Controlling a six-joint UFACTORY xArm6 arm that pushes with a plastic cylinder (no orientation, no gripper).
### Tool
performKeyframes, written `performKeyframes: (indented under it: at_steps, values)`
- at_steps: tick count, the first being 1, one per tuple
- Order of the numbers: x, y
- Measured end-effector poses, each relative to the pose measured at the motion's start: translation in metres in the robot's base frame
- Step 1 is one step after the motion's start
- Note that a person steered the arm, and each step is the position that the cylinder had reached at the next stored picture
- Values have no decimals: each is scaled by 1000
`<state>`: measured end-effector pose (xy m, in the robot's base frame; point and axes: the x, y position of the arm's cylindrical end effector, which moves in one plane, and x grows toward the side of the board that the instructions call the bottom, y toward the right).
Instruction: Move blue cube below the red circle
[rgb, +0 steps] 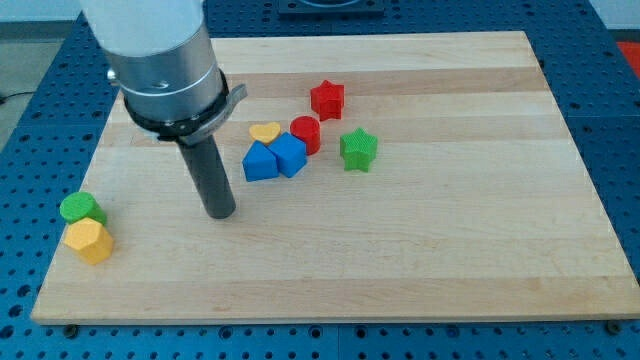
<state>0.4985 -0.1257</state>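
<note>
The blue cube (291, 154) lies near the board's middle, just below-left of the red circle (306, 133) and touching it. A second blue block (260, 162), wedge-like, sits against the cube's left side. A yellow heart (265, 132) lies just above the two blue blocks, left of the red circle. My tip (220, 213) rests on the board to the left of and below the blue blocks, about a block's width clear of them.
A red star (327, 98) lies above-right of the red circle. A green star (358, 149) lies to its right. A green cylinder (82, 208) and a yellow hexagon (90, 241) sit at the board's (450, 250) lower-left edge.
</note>
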Motion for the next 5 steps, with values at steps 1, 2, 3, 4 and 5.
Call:
performKeyframes:
  at_steps: [1,2,3,4,5]
  values:
    - [-17,8]
    - [-34,21]
    - [-50,42]
    - [-64,52]
    - [-75,61]
